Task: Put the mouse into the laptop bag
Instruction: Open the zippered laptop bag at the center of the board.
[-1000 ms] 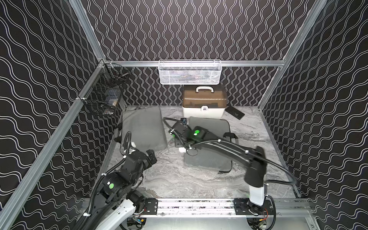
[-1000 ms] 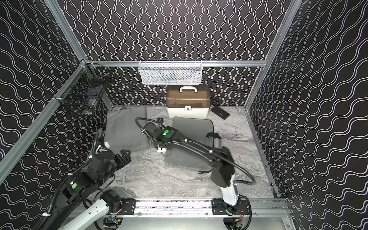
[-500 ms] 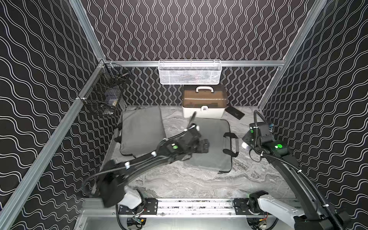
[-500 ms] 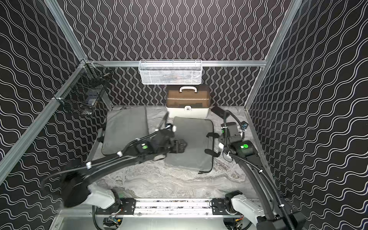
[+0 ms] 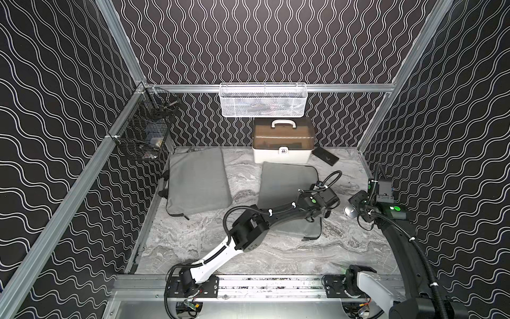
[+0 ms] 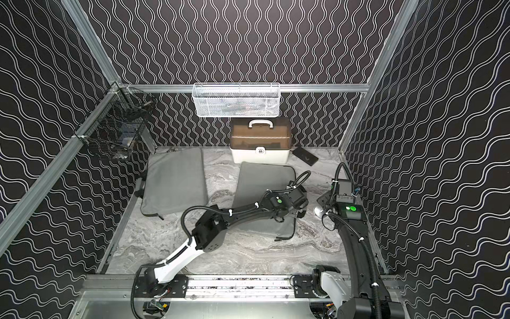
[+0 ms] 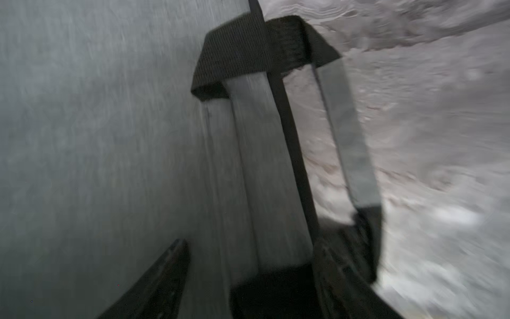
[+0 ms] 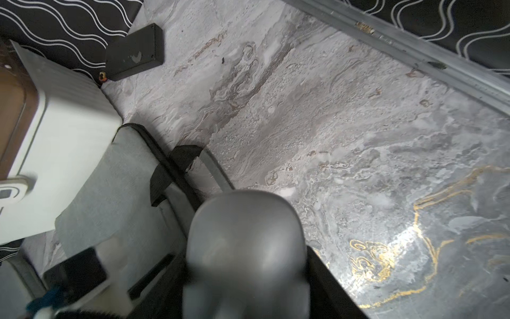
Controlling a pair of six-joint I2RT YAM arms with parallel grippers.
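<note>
Left claw, newly at laptop bag edge, agape; mouse clasped within right claw

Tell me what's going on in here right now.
The right gripper holds the silver mouse beside the handle edge of the laptop bag. The left gripper is down on that same edge with its jaws apart, straddling the bag's handle, probably to open the bag. The mouse is not yet inside.
</note>
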